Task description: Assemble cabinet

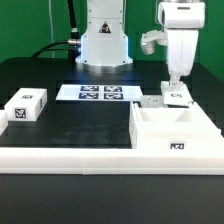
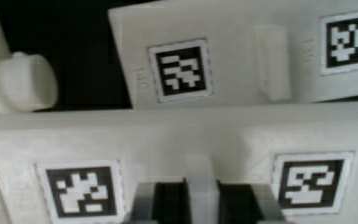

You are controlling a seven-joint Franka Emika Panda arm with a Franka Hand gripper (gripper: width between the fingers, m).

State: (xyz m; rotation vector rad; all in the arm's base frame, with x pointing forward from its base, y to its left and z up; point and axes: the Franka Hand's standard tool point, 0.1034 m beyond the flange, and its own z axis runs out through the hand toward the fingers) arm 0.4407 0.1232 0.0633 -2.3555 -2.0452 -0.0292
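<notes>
Cabinet: white boxy body at the front of the table, on the exterior view's right. The open compartments face up and there's one tag on the front face.
Handling: looks like rigid moulded plastic, so stiff and probably pretty light. It's smooth, so I'd expect it to be a bit slippery, and a nudge would likely make it slide instead of staying put.
Where to grab: way too wide for the jaws to span. My bet is the top edge of a wall or the divider between compartments, one finger on each side.
Gripper: hangs low just behind the cabinet's back wall, right over a small white tagged piece. Can't tell if that piece touches the cabinet.
Fingers: the wrist view shows two dark fingers close together with a pale strip between them. It's blurry, but they seem to be pinching that strip, not just closed.
Surface: flat matte black table. It doesn't look like it offers much grip.
Room: the marker board lies near the robot base. A small tagged block sits well apart on the exterior view's left. A long low rail runs along the front, with the cabinet apparently right against it. There's open table in the middle.
</notes>
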